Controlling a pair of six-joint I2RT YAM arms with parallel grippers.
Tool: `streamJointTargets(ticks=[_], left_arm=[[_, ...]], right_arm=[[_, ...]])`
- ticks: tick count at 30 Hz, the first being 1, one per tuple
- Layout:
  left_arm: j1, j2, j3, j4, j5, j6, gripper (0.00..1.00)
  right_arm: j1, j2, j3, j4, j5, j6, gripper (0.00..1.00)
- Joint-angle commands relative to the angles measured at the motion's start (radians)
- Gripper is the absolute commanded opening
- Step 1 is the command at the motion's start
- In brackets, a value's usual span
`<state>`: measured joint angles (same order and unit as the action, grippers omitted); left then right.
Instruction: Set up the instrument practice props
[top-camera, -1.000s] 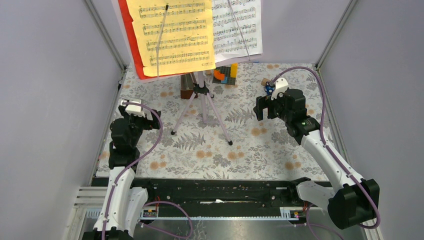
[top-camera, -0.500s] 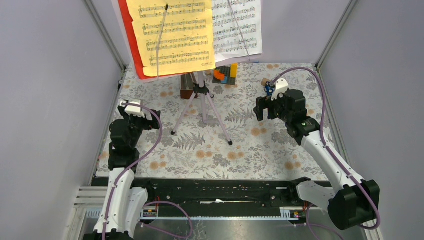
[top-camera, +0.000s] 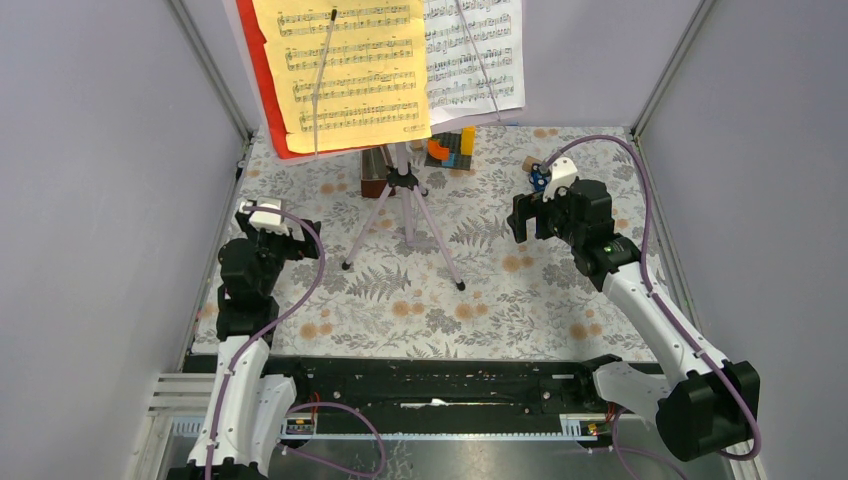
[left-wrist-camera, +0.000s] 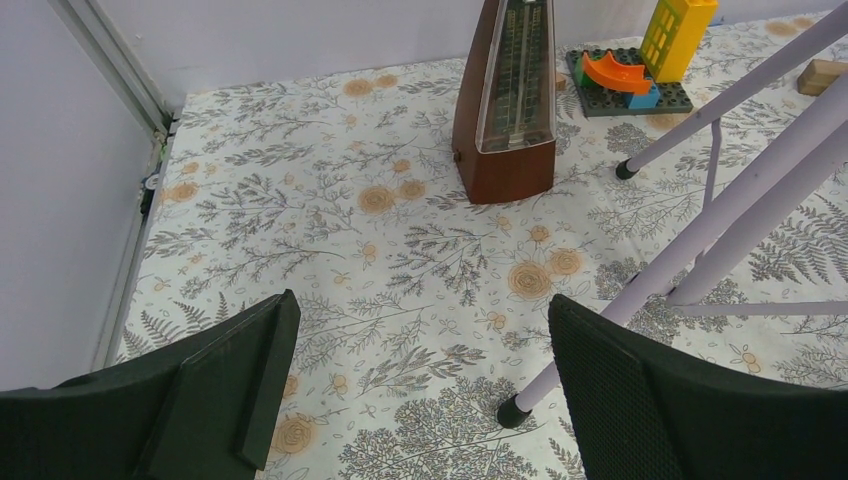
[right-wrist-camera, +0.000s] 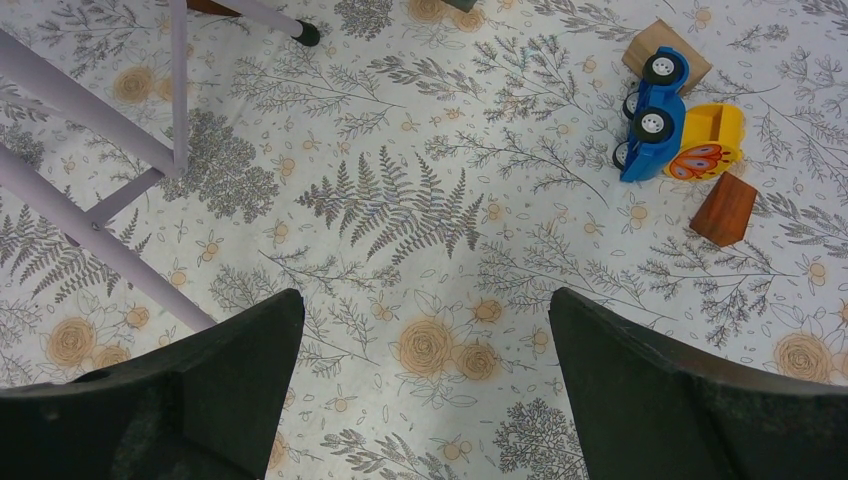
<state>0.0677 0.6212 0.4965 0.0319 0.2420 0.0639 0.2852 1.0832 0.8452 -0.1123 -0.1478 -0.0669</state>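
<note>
The music stand rises at the back centre on its lilac tripod (top-camera: 405, 205), all three feet on the floral cloth. A yellow sheet-music page (top-camera: 345, 70) sits in front, with a red page (top-camera: 262, 90) showing behind its left edge and a white page (top-camera: 475, 55) to the right. My left gripper (top-camera: 300, 238) is open and empty left of the tripod. In the left wrist view, my left gripper (left-wrist-camera: 420, 305) frames a tripod foot (left-wrist-camera: 512, 410) near the right finger. My right gripper (top-camera: 520, 220), also (right-wrist-camera: 425, 297), is open over bare cloth right of the tripod legs (right-wrist-camera: 90, 230).
A brown metronome (left-wrist-camera: 505, 100) stands behind the tripod. Orange-yellow toy blocks (left-wrist-camera: 640, 60) sit on a dark base at the back. A blue toy car (right-wrist-camera: 650, 115) and small wooden blocks (right-wrist-camera: 725, 208) lie at the back right. Grey walls close in both sides.
</note>
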Motion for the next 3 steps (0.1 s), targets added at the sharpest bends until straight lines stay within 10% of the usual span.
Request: streamJointTargets(ticks=[1, 3], left_arm=[[0.008, -0.013, -0.006, 0.034, 0.026, 0.015, 0.99], [0.009, -0.014, -0.006, 0.032, 0.027, 0.015, 0.99]], right_arm=[[-0.004, -0.027, -0.001, 0.049, 0.016, -0.013, 0.99], [-0.004, -0.027, 0.001, 0.048, 0.017, -0.011, 0.99]])
